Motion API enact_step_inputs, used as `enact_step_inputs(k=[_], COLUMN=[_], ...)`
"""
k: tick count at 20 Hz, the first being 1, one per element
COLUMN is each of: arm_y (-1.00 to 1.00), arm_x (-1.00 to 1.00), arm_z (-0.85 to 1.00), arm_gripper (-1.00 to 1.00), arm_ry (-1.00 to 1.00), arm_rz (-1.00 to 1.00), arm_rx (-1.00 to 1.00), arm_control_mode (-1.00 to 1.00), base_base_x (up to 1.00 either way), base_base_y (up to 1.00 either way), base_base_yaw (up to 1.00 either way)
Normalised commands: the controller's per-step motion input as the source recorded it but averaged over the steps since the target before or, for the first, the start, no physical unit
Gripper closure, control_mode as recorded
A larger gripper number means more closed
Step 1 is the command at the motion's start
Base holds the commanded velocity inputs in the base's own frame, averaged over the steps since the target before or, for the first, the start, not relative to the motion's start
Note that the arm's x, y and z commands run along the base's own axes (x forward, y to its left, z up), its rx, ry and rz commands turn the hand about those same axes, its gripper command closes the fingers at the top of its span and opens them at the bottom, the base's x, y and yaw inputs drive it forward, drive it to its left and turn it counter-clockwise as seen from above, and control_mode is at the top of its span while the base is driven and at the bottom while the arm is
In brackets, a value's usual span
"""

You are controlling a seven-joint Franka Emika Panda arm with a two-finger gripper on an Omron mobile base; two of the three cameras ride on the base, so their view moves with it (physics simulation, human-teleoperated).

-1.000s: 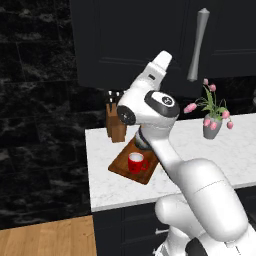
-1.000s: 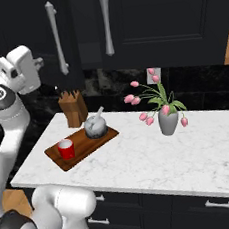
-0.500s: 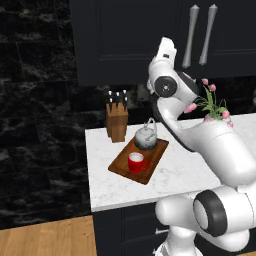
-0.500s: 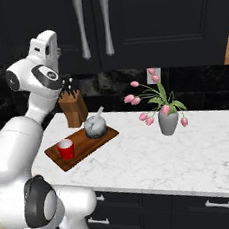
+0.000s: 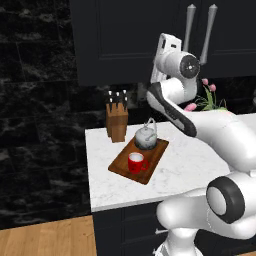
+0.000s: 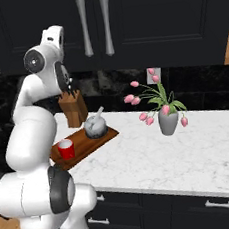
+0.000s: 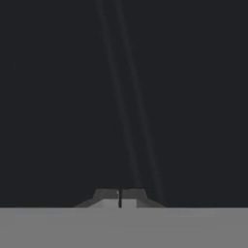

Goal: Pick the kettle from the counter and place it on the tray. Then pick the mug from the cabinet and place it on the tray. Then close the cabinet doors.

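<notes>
Two items are seen resting on the tray (image 5: 153, 163), which lies on the left part of the counter (image 5: 190, 170): the mug (image 5: 135, 162) at the tray's near end and the kettle (image 5: 146, 137) at its far end (the two stand close but apart). The mug is upright, its white inside showing, with its handle turned to the right in the left base view. The kettle's thin wire handle is raised above its body. Just behind the tray, toward the wall, a wooden knife block (image 5: 117, 120) is set upright near the counter's left edge. Farther right on the counter, well apart from the tray, a grey vase of pink tulips (image 6: 167, 121) is placed.

Above and beyond the counter, the cabinet doors (image 6: 141, 18) are seen shut, their two silver bar handles (image 6: 95, 24) standing side by side at the middle seam. The arm's hand is raised in front of the left door, up near the cabinet (image 5: 130, 40). In the hand view the gripper (image 7: 119, 198) is shown with its fingertips pressed together, nothing between them, facing a dark panelled surface close ahead (faint slanted lines cross it).
</notes>
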Motion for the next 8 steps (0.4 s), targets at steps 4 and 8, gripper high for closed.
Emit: enact_step_inputs(k=[4, 8], arm_y=[0.00, 0.00], arm_x=[1.00, 0.95], arm_z=[-0.33, -0.26], arm_gripper=[1.00, 1.00], arm_ry=[0.26, 0.26], arm_rz=[0.18, 0.09], arm_rx=[0.00, 0.00], arm_control_mode=[-1.00, -1.00], base_base_x=[0.00, 0.00], base_base_y=[0.00, 0.00], base_base_yaw=[0.00, 0.00])
